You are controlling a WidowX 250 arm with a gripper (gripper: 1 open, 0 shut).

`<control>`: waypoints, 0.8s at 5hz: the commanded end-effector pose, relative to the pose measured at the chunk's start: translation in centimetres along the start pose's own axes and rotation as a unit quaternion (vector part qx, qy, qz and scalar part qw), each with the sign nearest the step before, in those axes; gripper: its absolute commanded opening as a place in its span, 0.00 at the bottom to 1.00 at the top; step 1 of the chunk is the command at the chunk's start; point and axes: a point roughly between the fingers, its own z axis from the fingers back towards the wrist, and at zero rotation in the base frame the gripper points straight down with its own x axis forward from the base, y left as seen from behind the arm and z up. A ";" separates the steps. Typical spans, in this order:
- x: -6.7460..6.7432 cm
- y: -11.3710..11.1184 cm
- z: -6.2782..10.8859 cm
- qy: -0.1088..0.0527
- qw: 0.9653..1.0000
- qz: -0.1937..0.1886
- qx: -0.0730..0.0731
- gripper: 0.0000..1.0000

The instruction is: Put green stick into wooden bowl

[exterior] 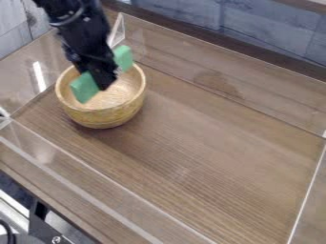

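Note:
The green stick [88,86] hangs tilted over the wooden bowl [105,107], its lower end above the bowl's opening and its upper end [124,57] sticking out to the right of the arm. My black gripper [99,73] is shut on the green stick at its middle, above about the middle of the bowl. The fingers hide the middle of the stick. The bowl stands on the wooden tabletop at the upper left.
The wooden tabletop [216,143] stretches to the right and front of the bowl. Clear low walls [76,162] border the work area along the front and left edges. A dark tiled wall stands behind.

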 end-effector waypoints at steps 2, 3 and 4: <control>1.4 6.1 0.3 -0.017 1.000 0.014 0.012 0.00; 1.2 8.6 -0.2 -0.014 1.000 0.017 0.012 0.00; 1.0 8.6 -1.4 -0.012 1.000 0.023 0.013 0.00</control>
